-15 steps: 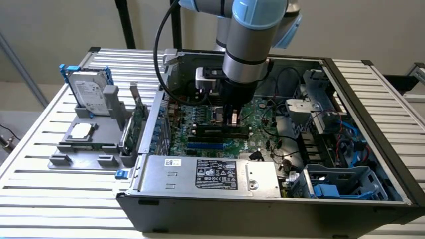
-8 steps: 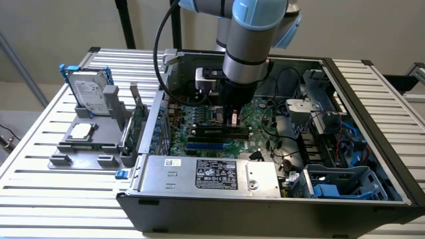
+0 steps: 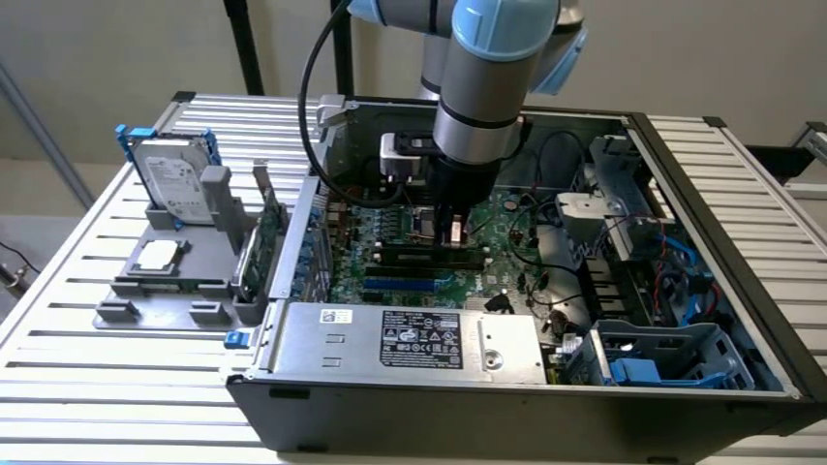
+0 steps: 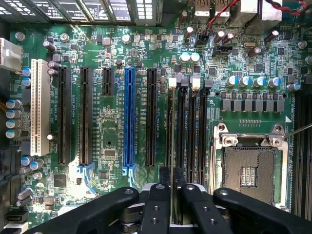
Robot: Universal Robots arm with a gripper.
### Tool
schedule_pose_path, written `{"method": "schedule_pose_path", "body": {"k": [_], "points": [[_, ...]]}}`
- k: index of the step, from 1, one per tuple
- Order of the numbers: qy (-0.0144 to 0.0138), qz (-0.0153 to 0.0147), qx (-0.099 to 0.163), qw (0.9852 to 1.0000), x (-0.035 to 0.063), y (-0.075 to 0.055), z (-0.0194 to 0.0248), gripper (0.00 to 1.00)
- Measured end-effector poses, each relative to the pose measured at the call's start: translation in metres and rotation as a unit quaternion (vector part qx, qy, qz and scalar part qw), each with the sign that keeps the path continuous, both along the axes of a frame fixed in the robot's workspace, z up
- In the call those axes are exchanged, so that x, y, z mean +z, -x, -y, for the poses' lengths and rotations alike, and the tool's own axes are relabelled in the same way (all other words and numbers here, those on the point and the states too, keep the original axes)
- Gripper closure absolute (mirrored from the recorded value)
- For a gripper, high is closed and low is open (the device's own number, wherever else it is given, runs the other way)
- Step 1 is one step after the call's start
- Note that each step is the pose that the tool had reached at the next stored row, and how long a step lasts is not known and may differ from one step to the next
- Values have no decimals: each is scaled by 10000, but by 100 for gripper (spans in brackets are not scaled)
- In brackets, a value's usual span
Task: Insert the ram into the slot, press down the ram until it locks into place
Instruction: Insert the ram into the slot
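Observation:
The ram (image 4: 169, 139) shows edge-on as a thin strip standing in the slot (image 4: 171, 84), the one of the parallel black sockets closest to the blue socket. That slot has a white clip at its far end. My gripper (image 4: 174, 195) is low over the ram's middle and straddles its upper edge. In the exterior view the gripper (image 3: 452, 237) points straight down into the open computer case, just above the motherboard (image 3: 387, 232). The ram's lower edge and the slot's near clip are hidden behind the gripper.
Beside the ram lie three more black slots (image 4: 191, 136), a blue socket (image 4: 129, 117) and the bare CPU socket (image 4: 248, 170). The silver power supply (image 3: 401, 339), a drive cage (image 3: 659, 354) and loose cables (image 3: 543, 281) crowd the case. A hard drive (image 3: 174, 184) stands in a holder outside.

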State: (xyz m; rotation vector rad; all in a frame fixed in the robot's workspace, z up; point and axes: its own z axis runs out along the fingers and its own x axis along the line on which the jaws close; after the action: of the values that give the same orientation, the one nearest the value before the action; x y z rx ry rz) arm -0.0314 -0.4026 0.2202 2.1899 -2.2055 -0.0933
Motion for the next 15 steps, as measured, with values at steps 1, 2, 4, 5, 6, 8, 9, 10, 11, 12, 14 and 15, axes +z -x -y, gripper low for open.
{"method": "schedule_pose_path", "body": {"k": [1,2,4,5,6,8,9,10,11,12,14,15], "points": [[0,-2,0,10000,1,0,0,85],[-1,-4,0,10000,6,1,0,78],[0,-11,0,10000,52,0,0,78],[-1,-16,0,10000,88,0,0,78],[-1,-20,0,10000,126,0,0,78],[-1,-24,0,10000,203,0,0,78],[0,-26,0,10000,241,0,0,78],[-1,-28,0,10000,275,0,0,80],[0,-28,0,10000,285,0,0,80],[-1,-28,0,10000,285,0,0,87],[-1,-28,0,10000,285,0,0,89],[-1,-28,0,10000,285,0,0,89]]}}
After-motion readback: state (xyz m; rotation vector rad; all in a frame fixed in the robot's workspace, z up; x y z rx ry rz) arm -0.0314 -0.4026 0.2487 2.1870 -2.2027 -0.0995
